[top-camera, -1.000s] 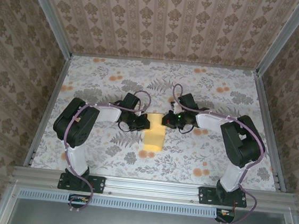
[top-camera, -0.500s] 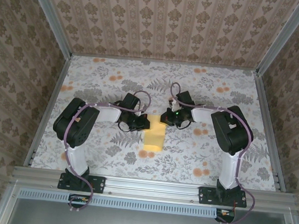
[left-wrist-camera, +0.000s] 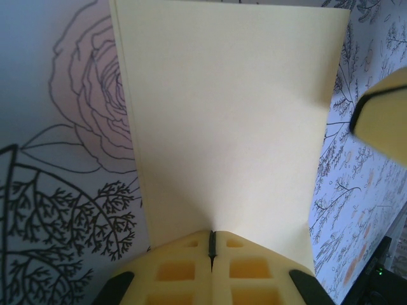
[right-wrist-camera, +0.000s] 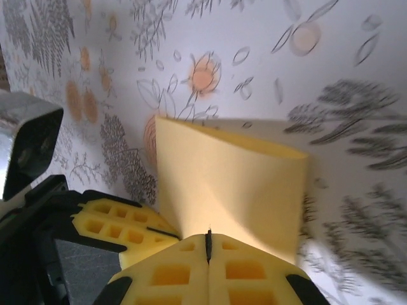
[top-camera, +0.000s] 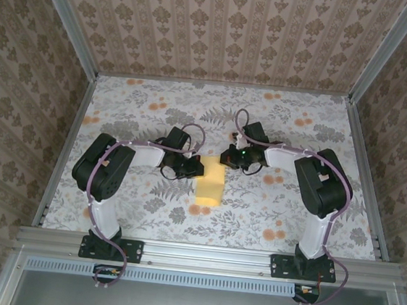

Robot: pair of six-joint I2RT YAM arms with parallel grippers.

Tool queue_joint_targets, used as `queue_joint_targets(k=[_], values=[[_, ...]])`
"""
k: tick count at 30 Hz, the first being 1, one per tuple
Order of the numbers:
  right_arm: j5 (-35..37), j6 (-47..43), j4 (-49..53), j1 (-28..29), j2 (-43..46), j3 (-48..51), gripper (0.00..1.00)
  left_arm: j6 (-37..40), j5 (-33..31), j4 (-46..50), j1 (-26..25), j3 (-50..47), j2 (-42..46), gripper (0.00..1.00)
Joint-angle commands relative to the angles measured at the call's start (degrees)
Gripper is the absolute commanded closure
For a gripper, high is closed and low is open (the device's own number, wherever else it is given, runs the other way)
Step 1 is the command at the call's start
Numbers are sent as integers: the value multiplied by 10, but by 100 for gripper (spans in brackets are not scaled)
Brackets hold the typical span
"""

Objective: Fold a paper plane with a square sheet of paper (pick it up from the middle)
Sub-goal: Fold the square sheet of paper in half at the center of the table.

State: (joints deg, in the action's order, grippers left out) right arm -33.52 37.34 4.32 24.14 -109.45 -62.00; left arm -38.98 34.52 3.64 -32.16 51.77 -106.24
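Observation:
The square sheet of paper (top-camera: 210,183), plain yellow, lies as a doubled-over panel between the two arms on the middle of the table. My left gripper (top-camera: 199,168) is shut and presses on its left side, and the sheet (left-wrist-camera: 229,121) spreads out from the closed yellow fingers (left-wrist-camera: 178,270). My right gripper (top-camera: 226,160) is shut over the upper right part; from there the folded sheet (right-wrist-camera: 222,184) stretches away from the closed pads (right-wrist-camera: 241,270), with the left gripper's yellow fingers (right-wrist-camera: 117,225) beside it. The right gripper's fingertip (left-wrist-camera: 385,114) shows at the right edge of the left wrist view.
The grey floral tablecloth (top-camera: 157,111) covers the table inside an aluminium frame, with patterned walls (top-camera: 224,23) on three sides. Orange flower blotches (top-camera: 199,210) lie just below the sheet. Both arm bases (top-camera: 103,244) stand at the near rail.
The right arm's elbow swung inward and back out slightly while its gripper shifted a little toward the far wall. The sheet and the left gripper stayed almost still.

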Motion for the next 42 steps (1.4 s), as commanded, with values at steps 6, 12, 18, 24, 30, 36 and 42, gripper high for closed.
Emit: queue_joint_targets(k=[6, 12, 18, 24, 30, 36, 42], values=[[21, 7, 33, 4, -54, -61, 100, -1, -107, 129, -6, -46, -59, 100], [76, 17, 45, -30, -82, -55, 100, -3, -109, 125, -6, -51, -58, 100], [98, 9, 44, -62, -30, -42, 100, -3, -107, 121, -6, -54, -61, 100], [86, -15, 56, -49, 73, 1, 100, -3, -110, 121, -6, -51, -60, 100], [35, -18, 78, 8, 109, 51, 100, -2, -115, 121, -6, -51, -60, 100], [11, -15, 62, 55, 100, 76, 100, 0, -117, 121, -6, -49, -65, 100], [-16, -4, 52, 71, 67, 82, 100, -4, -118, 116, -7, -51, -69, 100]])
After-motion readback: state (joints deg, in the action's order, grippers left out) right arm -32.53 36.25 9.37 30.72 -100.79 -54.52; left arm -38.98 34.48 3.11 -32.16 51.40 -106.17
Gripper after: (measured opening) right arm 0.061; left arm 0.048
